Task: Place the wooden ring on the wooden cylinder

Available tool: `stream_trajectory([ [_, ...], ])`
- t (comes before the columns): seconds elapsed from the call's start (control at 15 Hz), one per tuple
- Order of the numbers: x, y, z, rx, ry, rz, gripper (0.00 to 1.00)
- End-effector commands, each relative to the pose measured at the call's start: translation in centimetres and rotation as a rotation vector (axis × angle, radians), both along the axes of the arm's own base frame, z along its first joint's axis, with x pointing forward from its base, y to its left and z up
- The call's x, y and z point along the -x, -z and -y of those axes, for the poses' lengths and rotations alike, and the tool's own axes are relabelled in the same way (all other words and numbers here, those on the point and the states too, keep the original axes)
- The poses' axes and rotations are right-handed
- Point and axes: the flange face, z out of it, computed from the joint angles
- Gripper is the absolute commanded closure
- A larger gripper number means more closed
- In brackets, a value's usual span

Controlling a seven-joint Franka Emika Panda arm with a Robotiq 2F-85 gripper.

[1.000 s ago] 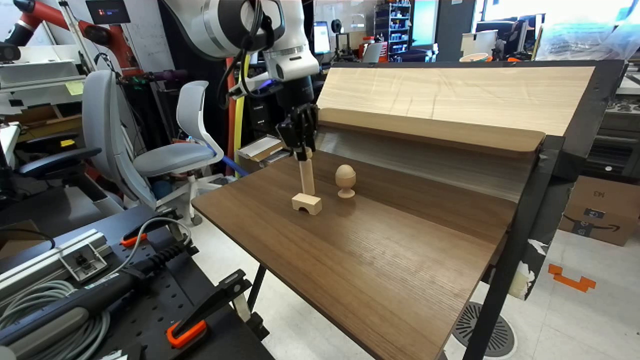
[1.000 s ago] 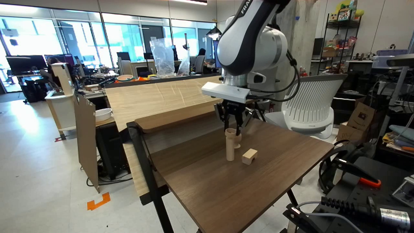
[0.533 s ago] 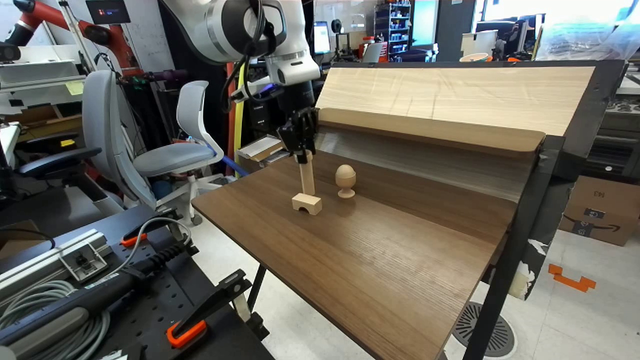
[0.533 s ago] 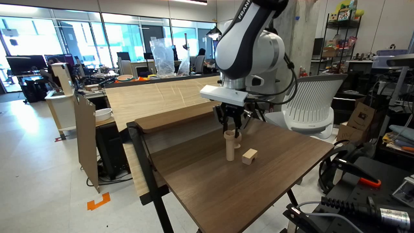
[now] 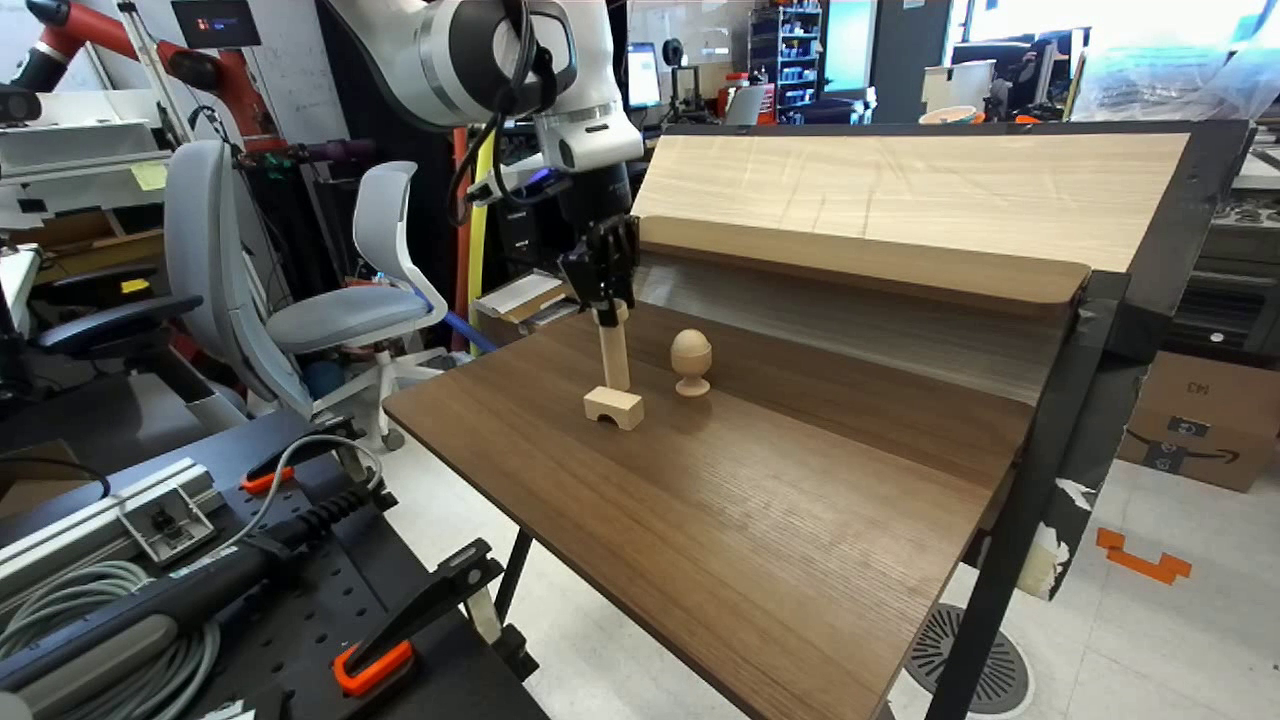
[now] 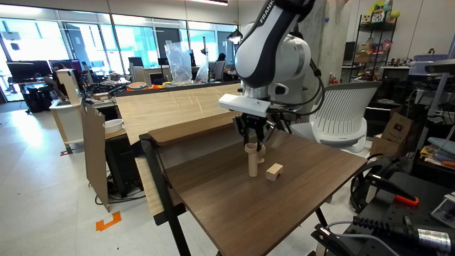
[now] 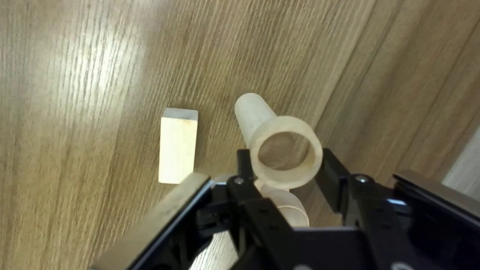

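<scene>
- Brown tabletop [image 5: 740,520] before me, an arched block [image 5: 613,407] on it.
- Just behind the block, the wooden cylinder [image 5: 615,355] stands upright, long axis vertical, unmoved.
- On or just over its top end, I can't tell which, the wooden ring [image 6: 251,150], hole facing up; in an exterior view it sits slightly lower than a second ago.
- Gripper [image 7: 285,159] opening, a finger on either side of the ring.
- Grey chair [image 5: 350,312] beyond.

I note wooden cylinder [image 6: 252,166] plain, pale tan; near it, wooden ring [image 7: 285,123] likewise, gripper [image 7: 287,159] mostly black; beneath it, tabletop [image 6: 263,209] brown, dark-streaked.
</scene>
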Motion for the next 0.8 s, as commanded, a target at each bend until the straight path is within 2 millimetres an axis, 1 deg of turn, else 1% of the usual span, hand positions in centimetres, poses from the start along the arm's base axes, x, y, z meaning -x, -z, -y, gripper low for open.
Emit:
stream_trajectory([
  [0.0, -0.5, 0.0, -0.5, -0.003, 0.001, -0.004, 0.22],
  [0.2, -0.3, -0.1, -0.4, -0.005, -0.002, -0.012, 0.01],
  [0.53, 0.2, -0.7, -0.2, -0.013, -0.007, -0.019, 0.0],
  [0.73, 1.0, -1.1, 0.5, 0.01, 0.015, -0.091, 0.0],
])
